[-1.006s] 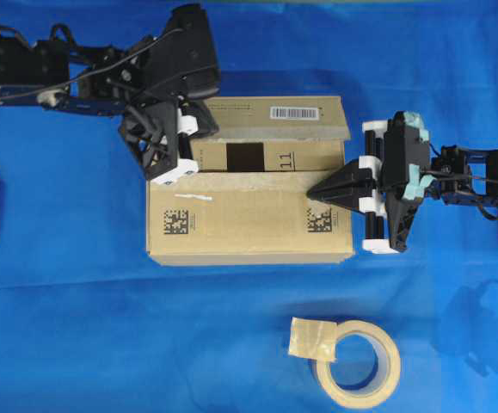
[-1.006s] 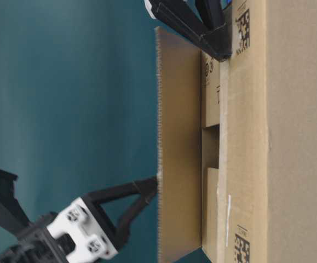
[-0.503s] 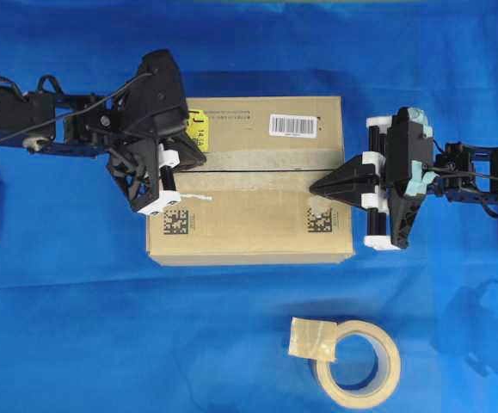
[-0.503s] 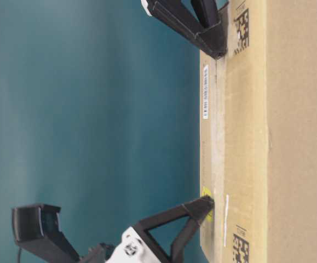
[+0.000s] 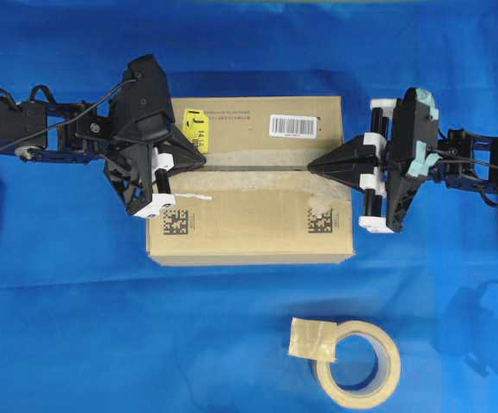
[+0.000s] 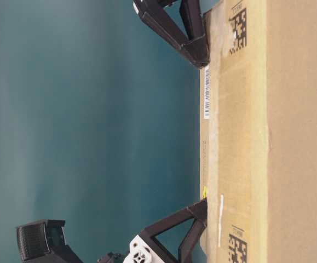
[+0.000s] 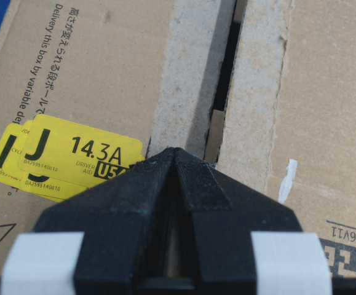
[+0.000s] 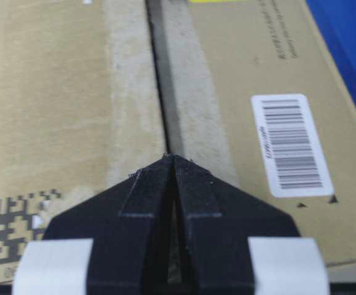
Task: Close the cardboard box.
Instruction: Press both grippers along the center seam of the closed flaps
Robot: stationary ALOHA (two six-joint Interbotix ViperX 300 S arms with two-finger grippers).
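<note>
One large brown corrugated cardboard box [image 5: 249, 179] lay lengthwise between two pinched-together, empty grippers, left gripper [image 5: 201, 160] and right gripper [image 5: 311, 165], at its seam ends.

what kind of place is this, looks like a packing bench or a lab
Most likely a robot lab bench set up as a packing station. A used cardboard box with a barcode label sits on a blue cloth, a tape roll lies nearby, and two robot grippers press on its seam.

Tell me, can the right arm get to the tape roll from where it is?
Probably yes. The right gripper sits shut at the cardboard box seam, and only the front half of the box and bare blue cloth lie between it and the tape roll.
</note>
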